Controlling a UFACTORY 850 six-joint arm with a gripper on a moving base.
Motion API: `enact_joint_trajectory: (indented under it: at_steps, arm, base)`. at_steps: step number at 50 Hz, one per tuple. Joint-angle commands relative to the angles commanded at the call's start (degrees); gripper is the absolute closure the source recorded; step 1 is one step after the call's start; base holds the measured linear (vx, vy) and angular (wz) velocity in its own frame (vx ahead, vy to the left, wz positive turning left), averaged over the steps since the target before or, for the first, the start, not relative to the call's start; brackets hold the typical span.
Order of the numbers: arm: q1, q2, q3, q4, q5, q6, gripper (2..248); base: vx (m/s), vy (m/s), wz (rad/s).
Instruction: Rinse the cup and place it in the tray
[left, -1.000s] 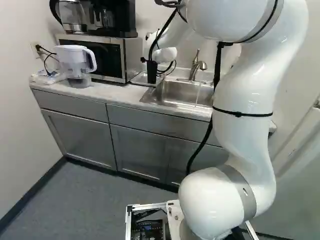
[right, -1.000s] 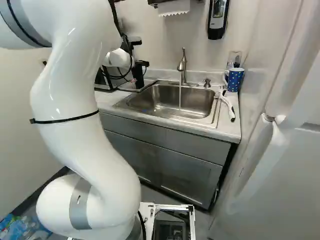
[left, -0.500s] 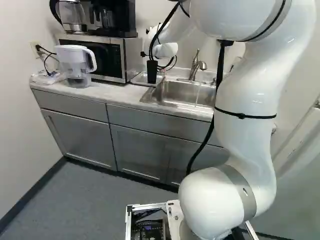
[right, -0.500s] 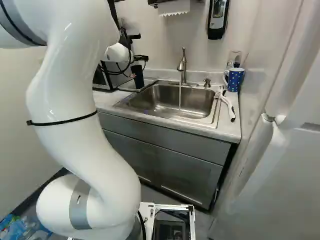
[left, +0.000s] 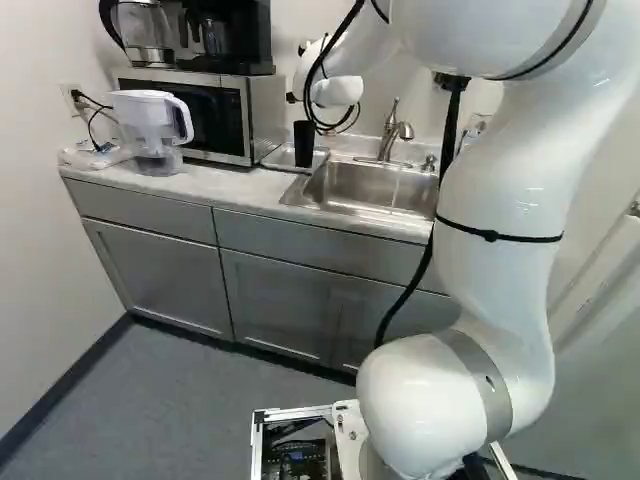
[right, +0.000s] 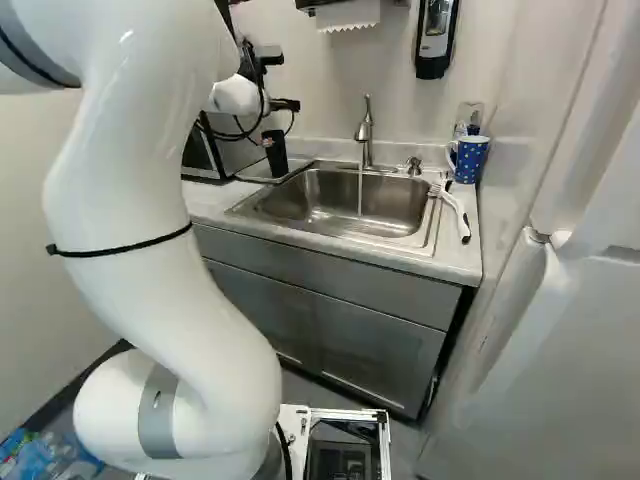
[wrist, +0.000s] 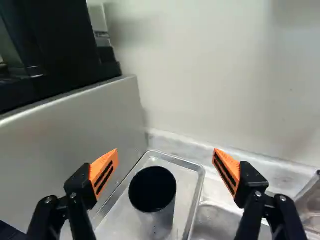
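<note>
My gripper (right: 279, 81) is spread wide with nothing in it; orange pads (wrist: 104, 172) well apart. Black cup (wrist: 152, 192) is upright in the metal tray (wrist: 185, 187), ahead of my fingers, in line with the gap, touching neither. Right base view, clock centred on cup: sink (right: 340, 205) at 4 o'clock, faucet (right: 366, 130) between 2 and 3, water running; blue dotted mug (right: 470, 160) at 3, well apart. Left base view: microwave (left: 215, 120) at 9 from cup.

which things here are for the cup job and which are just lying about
For the job: black cup, standing in the tray; metal tray; sink; faucet, running; open tool.

Just about: blue dotted mug; white brush; pitcher; microwave; coffee maker.
</note>
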Motion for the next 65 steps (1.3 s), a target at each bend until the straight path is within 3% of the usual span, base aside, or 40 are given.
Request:
enact_joint_trajectory:
  at_steps: [43,65]
  arm:
    - [-6.2,6.6,6.5,0.0,0.0,0.0,3]
    - [-9.6,6.7,5.0,0.0,0.0,0.0,3]
  base:
    - [0.000,0.000,0.000]
    - [0.000,0.000,0.000]
